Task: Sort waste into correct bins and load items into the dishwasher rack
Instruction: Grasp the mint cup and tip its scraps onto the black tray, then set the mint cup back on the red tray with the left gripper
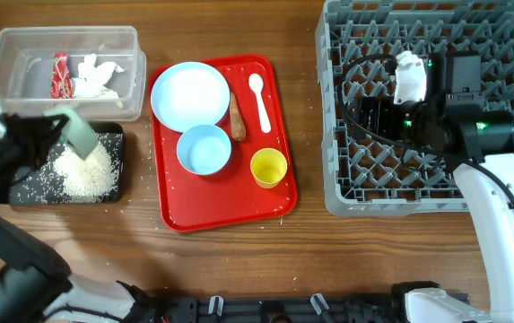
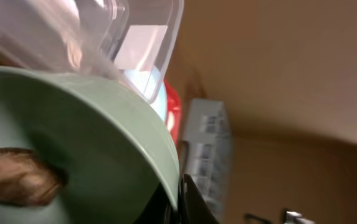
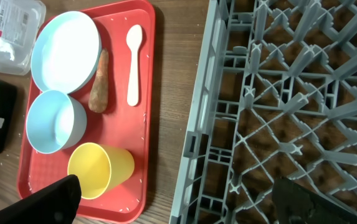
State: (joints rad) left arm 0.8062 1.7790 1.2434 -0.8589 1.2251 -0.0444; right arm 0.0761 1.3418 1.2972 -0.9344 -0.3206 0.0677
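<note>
The left gripper (image 1: 50, 128) is pinched shut on the rim of a pale green bowl (image 1: 79, 135), holding it tilted over the black tray (image 1: 19, 190). A brown lump (image 2: 16, 177) sits inside the bowl. The right gripper (image 1: 373, 108) hovers over the grey rack (image 1: 346, 193), jaws spread wide and holding nothing.

The black tray holds a heap of rice (image 1: 86, 172). Behind it, the clear tub (image 1: 64, 31) contains a red-and-white wrapper (image 1: 60, 74) and crumpled paper (image 1: 95, 79). The red tray (image 1: 171, 202) carries a yellow cup (image 1: 269, 167), blue bowl (image 1: 204, 148), carrot stick (image 1: 237, 118), spoon (image 1: 259, 99) and plate (image 1: 190, 94).

Loose grains dot the wooden table (image 1: 239, 260).
</note>
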